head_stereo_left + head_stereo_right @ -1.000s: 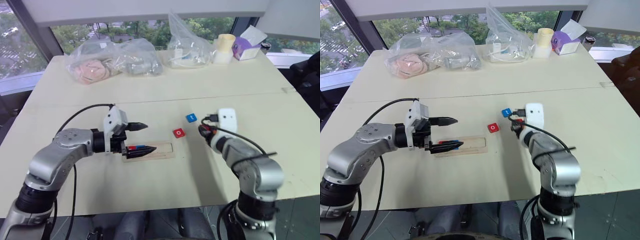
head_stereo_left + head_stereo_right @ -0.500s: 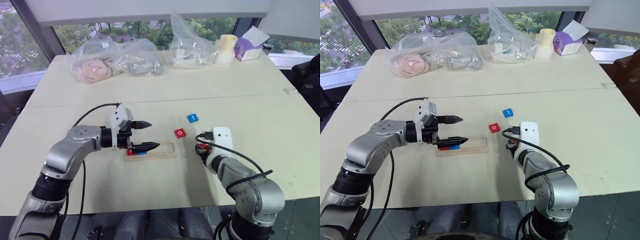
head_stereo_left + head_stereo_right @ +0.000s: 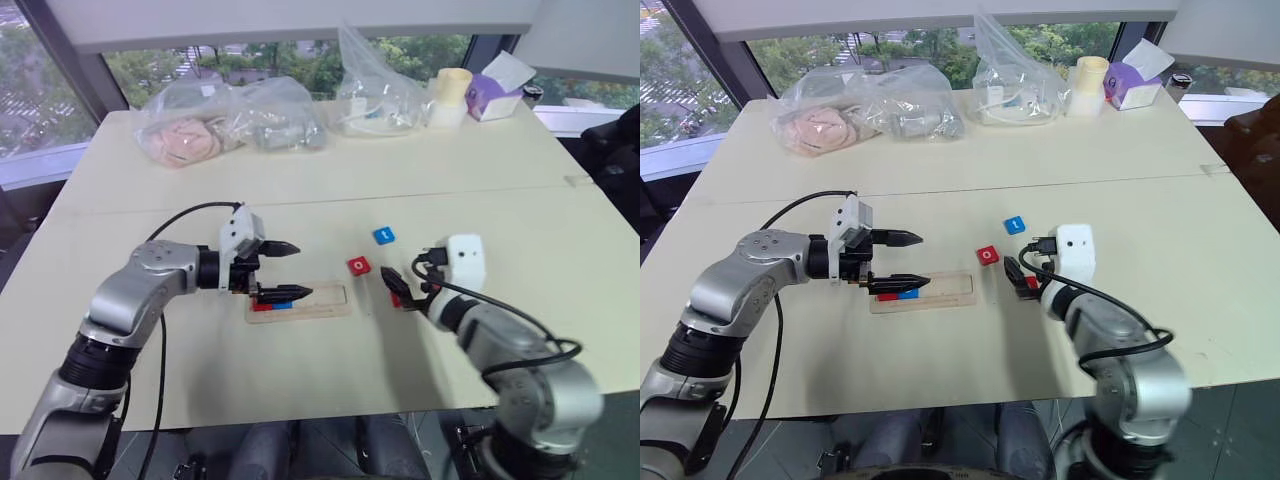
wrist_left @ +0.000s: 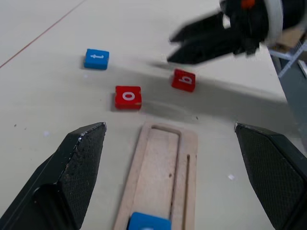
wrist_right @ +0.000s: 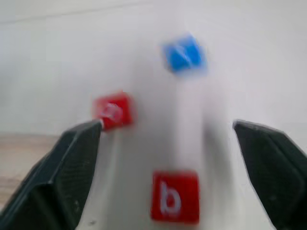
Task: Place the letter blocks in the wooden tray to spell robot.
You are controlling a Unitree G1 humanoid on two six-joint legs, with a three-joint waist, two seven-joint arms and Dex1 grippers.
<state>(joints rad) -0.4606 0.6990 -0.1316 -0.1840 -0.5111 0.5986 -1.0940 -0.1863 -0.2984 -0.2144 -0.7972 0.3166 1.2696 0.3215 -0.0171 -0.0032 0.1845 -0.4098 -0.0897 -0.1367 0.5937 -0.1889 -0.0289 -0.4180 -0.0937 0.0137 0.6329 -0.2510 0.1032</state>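
Release is what we see: our right hand (image 3: 1018,279), clamped a second ago, now gapes over the red b block (image 5: 174,196), loose on the bench (image 3: 940,370) beside the wooden tray (image 3: 950,293), which holds two blocks; b needs regrasping. Our left hand (image 3: 902,260) hovers wide open, empty, over the tray.

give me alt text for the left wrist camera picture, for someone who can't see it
Two open black fingers of the left gripper frame the wooden tray, with a blue block in its slot. Beyond it on the table lie a red o block, a red b block and a blue t block, with the right gripper above the b.
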